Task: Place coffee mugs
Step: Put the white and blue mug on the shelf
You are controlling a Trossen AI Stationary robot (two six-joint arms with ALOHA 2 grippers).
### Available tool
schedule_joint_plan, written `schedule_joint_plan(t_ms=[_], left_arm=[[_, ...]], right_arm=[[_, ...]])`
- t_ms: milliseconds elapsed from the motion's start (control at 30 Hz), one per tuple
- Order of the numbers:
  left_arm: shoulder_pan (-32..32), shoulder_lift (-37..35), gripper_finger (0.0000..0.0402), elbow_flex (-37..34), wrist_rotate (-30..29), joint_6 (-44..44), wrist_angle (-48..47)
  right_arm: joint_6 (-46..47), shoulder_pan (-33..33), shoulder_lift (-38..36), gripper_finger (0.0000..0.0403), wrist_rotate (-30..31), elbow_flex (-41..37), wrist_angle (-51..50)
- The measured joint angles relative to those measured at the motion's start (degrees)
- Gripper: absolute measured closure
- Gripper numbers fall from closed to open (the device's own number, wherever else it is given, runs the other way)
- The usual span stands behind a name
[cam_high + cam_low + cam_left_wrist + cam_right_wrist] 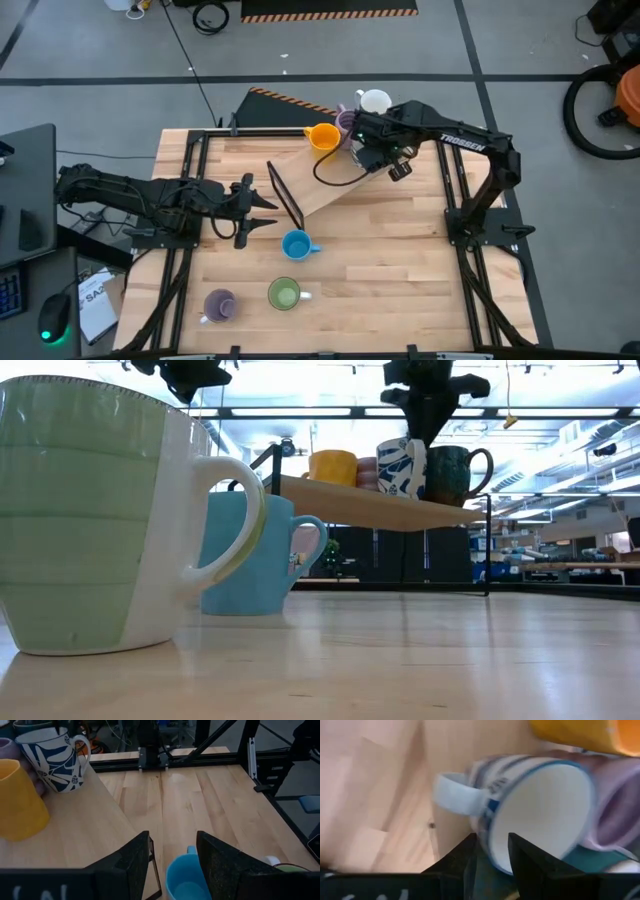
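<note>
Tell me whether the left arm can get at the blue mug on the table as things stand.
Probably yes. The left gripper is open and sits well above the blue mug, which stands alone on the bare table. The wrist view shows the mug down past the fingers, nothing between.

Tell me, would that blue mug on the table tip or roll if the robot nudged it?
Probably neither: the blue mug stands upright on the flat table, so it would likely slide. It looks stiff and glazed, perhaps slippery to pinch. Its handle might turn it when pushed.
</note>
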Motion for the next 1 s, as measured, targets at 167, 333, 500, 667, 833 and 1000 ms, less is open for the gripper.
schedule_joint_plan(t_ms=[167, 333, 500, 667, 833, 1000], left_arm=[[0.0, 0.0, 0.023, 0.01, -0.02, 0.06, 0.25], [-0.01, 0.0, 0.023, 0.0, -0.02, 0.13, 0.25], [-0.02, 0.0, 0.023, 0.0, -0.94, 0.17, 0.29], [-0.02, 0.0, 0.023, 0.0, -1.09, 0.16, 0.3], [0.0, -0.02, 0.023, 0.0, -1.09, -0.44, 0.31], [-0.02, 0.0, 0.023, 0.0, -1.09, -0.44, 0.22]], right_arm=[[0.27, 1.43, -1.47, 0.0286, 3.59, 0.0, 0.76], [1.11, 3.6, -2.67, 0.0286, 7.04, 0.0, 1.07], [2.39, 6.17, -4.03, 0.0286, 6.65, 0.0, 1.44], [4.67, 9.32, -4.46, 0.0286, 2.55, 0.0, 5.76], [4.31, 12.38, -2.64, 0.0286, 2.66, -1.08, 8.11], [2.0, 14.99, -2.42, 0.0286, 7.58, -6.62, 12.46]])
